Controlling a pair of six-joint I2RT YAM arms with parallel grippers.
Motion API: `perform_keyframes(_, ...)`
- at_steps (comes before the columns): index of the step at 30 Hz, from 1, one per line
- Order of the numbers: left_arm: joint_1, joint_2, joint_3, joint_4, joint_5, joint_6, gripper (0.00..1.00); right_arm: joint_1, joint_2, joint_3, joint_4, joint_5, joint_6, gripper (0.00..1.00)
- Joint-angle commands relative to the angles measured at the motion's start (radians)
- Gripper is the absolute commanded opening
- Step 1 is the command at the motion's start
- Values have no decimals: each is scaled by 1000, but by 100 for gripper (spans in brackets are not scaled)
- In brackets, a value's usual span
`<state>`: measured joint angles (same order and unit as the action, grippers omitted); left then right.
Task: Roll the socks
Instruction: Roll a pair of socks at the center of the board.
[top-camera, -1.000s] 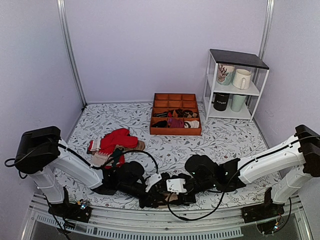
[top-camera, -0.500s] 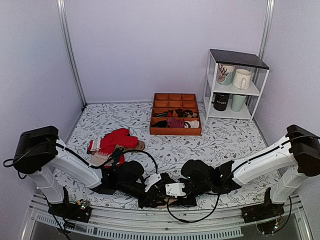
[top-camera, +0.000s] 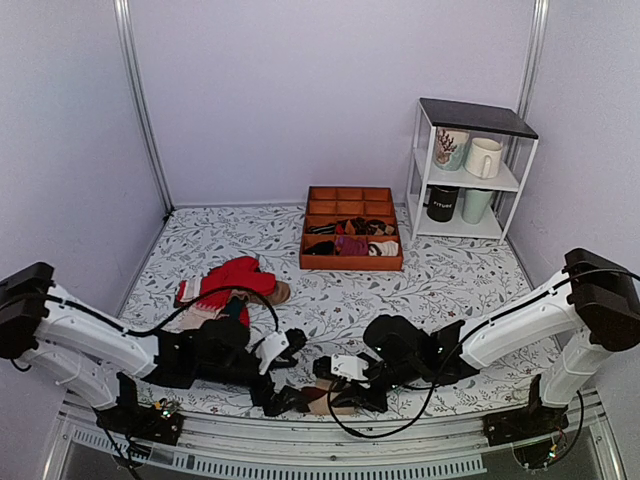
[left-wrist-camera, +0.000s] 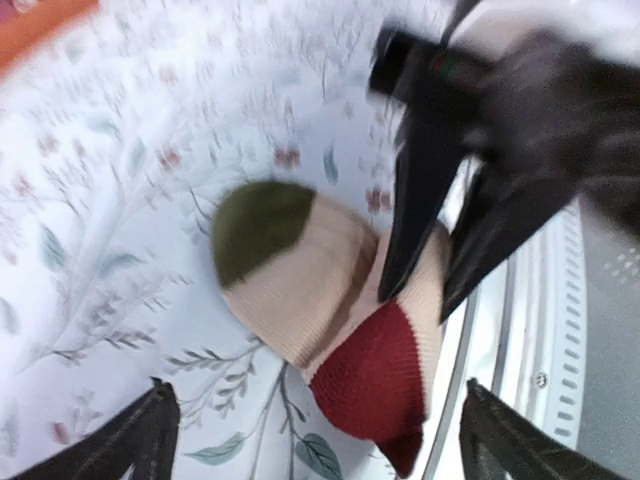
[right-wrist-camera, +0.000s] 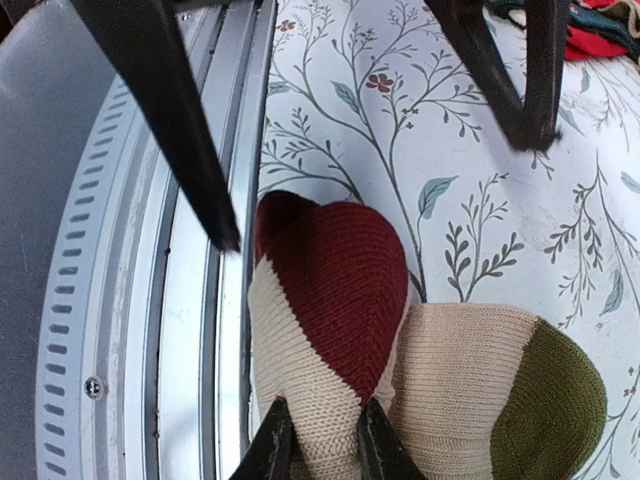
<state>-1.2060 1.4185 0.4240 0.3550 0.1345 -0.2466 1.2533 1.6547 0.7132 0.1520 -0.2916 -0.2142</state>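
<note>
The socks (right-wrist-camera: 400, 350) were clamped in the right gripper (right-wrist-camera: 318, 440); the left gripper (left-wrist-camera: 316, 388), jaws apart, was aimed at them.

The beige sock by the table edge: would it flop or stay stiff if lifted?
Probably floppy: the sock is soft knit and bunches where the right gripper pinches it. Likely light, being only cloth, so a push should drag it. Unlikely to roll away; it lies flattish by the table's metal rim.
</note>
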Motion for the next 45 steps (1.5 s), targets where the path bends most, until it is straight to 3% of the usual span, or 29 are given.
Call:
perform_keyframes(1, 1, -205, -111, 139, -145, 60, 99, -27, 78, -70, 50, -88, 172, 16)
perform_keyframes(5, -21, -318, -266, 326, -146, 70, 99, -49, 113, -99, 115, -134, 288, 16)
perform_keyframes(8, -21, -312, -329, 418, -121, 81, 98, -54, 129, -113, 141, -144, 317, 16)
perform_keyframes(13, -19, -155, -312, 512, -59, 135, 88, -66, 139, -112, 146, -160, 319, 16)
perform_keyframes(18, -19, 42, -319, 744, -17, 190, 87, -79, 139, -103, 127, -173, 307, 16)
perform_keyframes(22, -22, 146, -295, 830, 21, 209, 86, -84, 140, -106, 121, -181, 301, 16)
perform_keyframes(30, -31, 185, -230, 757, 67, 260, 86, -89, 153, -107, 119, -197, 299, 16)
perform_keyframes(38, -33, 279, -192, 719, 112, 254, 78, -102, 173, -96, 117, -212, 296, 16)
perform_keyframes(45, -34, 324, -188, 726, 109, 248, 77, -114, 175, -90, 102, -222, 286, 16)
